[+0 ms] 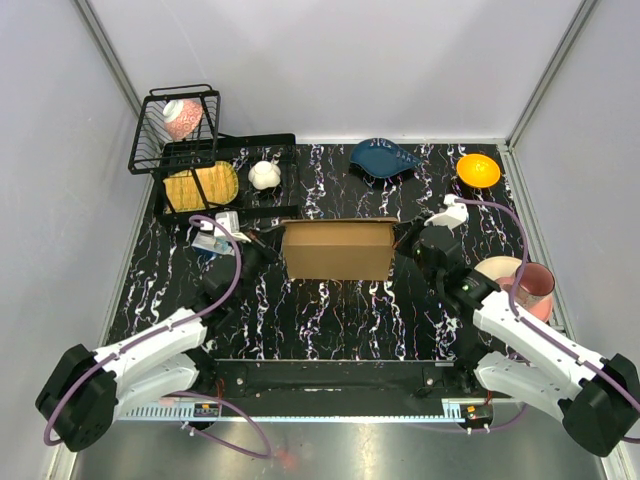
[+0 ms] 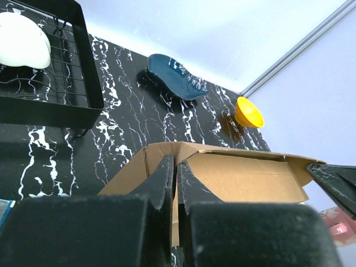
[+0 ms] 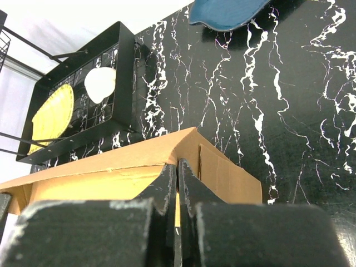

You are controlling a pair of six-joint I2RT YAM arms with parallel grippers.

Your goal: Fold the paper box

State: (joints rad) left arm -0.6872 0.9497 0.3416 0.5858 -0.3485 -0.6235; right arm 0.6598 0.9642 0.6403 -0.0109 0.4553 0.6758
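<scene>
Pale grey walls close in a black, white-veined marble-pattern tabletop [image 1: 330, 315]. The plain brown corrugated cardboard box [image 1: 337, 252] stands at its middle, a little toward the far edge. Its long sides run parallel to the near edge, and its top is open, showing the bare inside.

The left gripper [image 2: 176, 167] sits at the box's left end and the right gripper [image 3: 177, 169] at its right end. Both have their fingers pressed together. In each wrist view a sliver of cardboard shows in the slit between the fingers. I cannot tell whether an end flap is pinched there or merely lies behind.

The body looks already squared up, so the step in hand seems to be working the two end flaps. The next move probably calls for both arms to press inward evenly, so the box does not slide or skew, and then for the remaining flaps to be creased along their lines.

Bare tabletop lies between the box and the near edge, which leaves room to draw back. The far side is tighter:
- The black wire dish rack [image 1: 225, 185] with a yellow plate [image 1: 200, 187] is near the box's far left corner.
- The dark blue leaf-shaped dish [image 1: 385, 158] lies beyond the far side.
- The small orange bowl [image 1: 478, 170] is toward the far right corner.
- The pink cup [image 1: 532, 285] stands by the right edge, close to the right arm.
</scene>
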